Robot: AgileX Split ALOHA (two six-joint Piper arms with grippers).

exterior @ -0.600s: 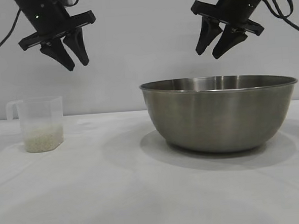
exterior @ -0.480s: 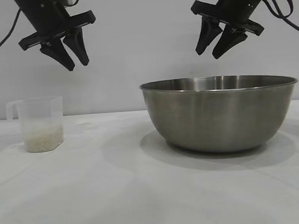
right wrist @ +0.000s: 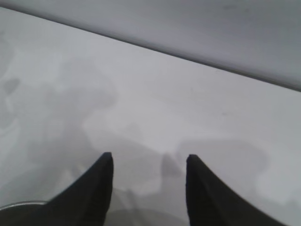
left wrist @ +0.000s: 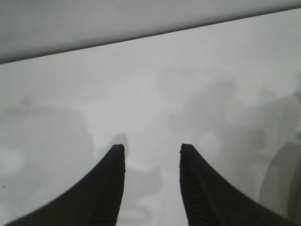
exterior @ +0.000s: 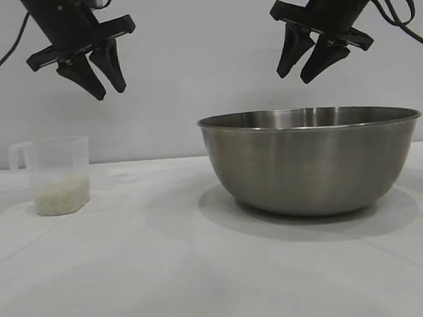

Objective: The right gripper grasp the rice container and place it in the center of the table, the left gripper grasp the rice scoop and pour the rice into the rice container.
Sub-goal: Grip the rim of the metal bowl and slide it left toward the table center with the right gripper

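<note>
We're hovering both tools high, right tool [exterior: 303, 72] and left tool [exterior: 110, 86], released and empty. Steel mixing bowl [exterior: 312, 163] is sitting right of centre; we're wanting a square rim pinch before sliding it.

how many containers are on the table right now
2. A small clear plastic measuring cup with rice in the bottom stands at the exterior view's left. A large steel bowl sits at its right, apart from the cup. Nothing appears hidden behind them.
</note>
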